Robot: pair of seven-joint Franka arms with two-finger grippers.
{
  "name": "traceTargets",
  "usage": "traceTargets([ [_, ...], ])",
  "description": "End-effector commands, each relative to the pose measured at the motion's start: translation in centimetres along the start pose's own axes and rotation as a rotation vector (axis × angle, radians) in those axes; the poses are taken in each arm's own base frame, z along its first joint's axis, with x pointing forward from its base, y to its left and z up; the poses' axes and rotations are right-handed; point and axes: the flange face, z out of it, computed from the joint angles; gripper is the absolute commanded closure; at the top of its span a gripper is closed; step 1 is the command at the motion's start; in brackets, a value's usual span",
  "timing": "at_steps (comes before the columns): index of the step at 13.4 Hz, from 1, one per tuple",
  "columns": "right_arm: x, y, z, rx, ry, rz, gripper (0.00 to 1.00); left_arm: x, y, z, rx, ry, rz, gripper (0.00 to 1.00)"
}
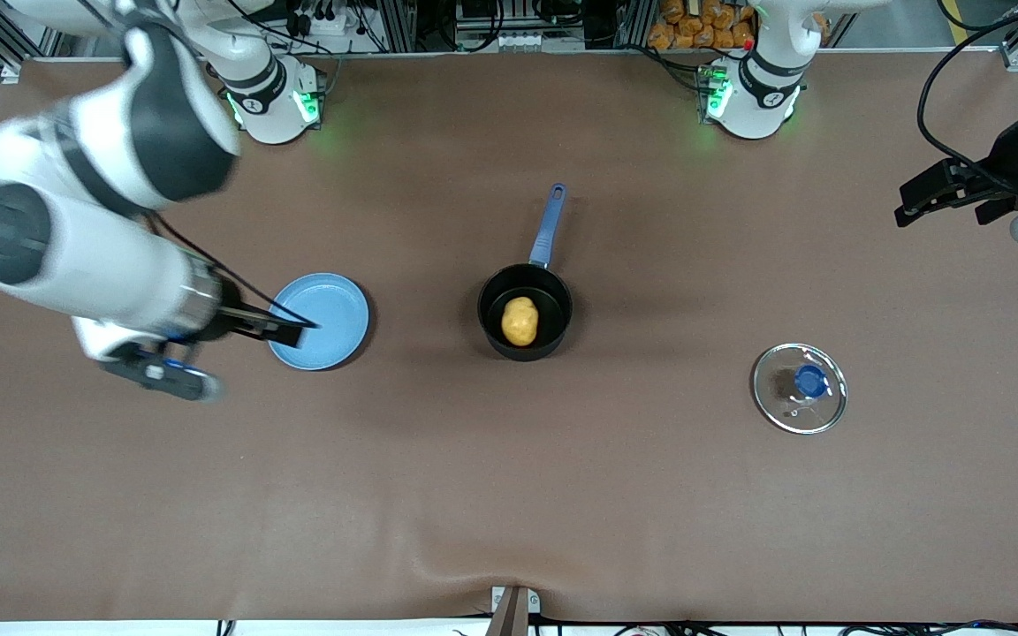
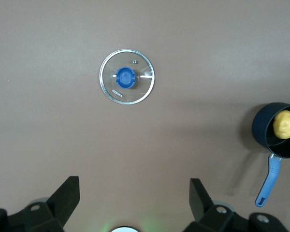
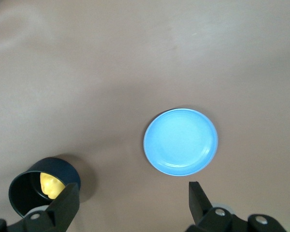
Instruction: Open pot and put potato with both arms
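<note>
Front view: potato (image 1: 520,321) sitting inside pot (image 1: 525,311) | lid (image 1: 800,388) lying apart, toward left arm's end | left gripper (image 2: 134,200) spread, empty | right gripper (image 3: 134,203) spread, empty, hanging over plate (image 1: 322,320) | risk: a retreating arm clipping the pot handle.

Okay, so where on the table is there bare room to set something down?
The broad strip nearer the front camera than the plate, pot and lid is bare. So are the gaps between plate and pot, and pot and lid. It is crowded at the plate, where the open right gripper hangs. The open left gripper is at the left arm's end.
</note>
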Motion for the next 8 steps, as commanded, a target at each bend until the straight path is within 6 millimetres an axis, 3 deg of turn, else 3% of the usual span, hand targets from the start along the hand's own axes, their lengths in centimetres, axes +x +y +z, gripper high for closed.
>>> traceTargets([
  [1, 0.0, 4.8, -4.1, 0.022, 0.041, -0.048, 0.0, -0.8, -0.2, -0.6, -0.025, 0.008, 0.01, 0.0],
  [3, 0.2, 9.2, -7.2, 0.042, 0.062, -0.185, 0.0, -0.9, 0.0, -0.7, -0.025, 0.008, 0.011, 0.0],
  [4, 0.2, 11.3, -7.6, 0.031, 0.031, -0.189, 0.0, -0.8, 0.0, -0.6, -0.025, 0.005, 0.011, 0.0],
  [5, 0.1, 12.5, -8.3, 0.021, 0.029, -0.169, 0.0, -0.8, 0.0, -0.6, -0.025, 0.005, 0.009, 0.0],
  [7, -2.1, 14.2, -11.3, 0.025, 0.076, -0.152, 0.0, -0.9, 0.1, -0.6, -0.025, 0.006, 0.011, 0.0],
  [8, -3.5, 14.5, -11.3, 0.015, 0.076, -0.152, 0.0, -0.9, 0.1, -0.6, -0.025, 0.006, 0.011, 0.0],
])
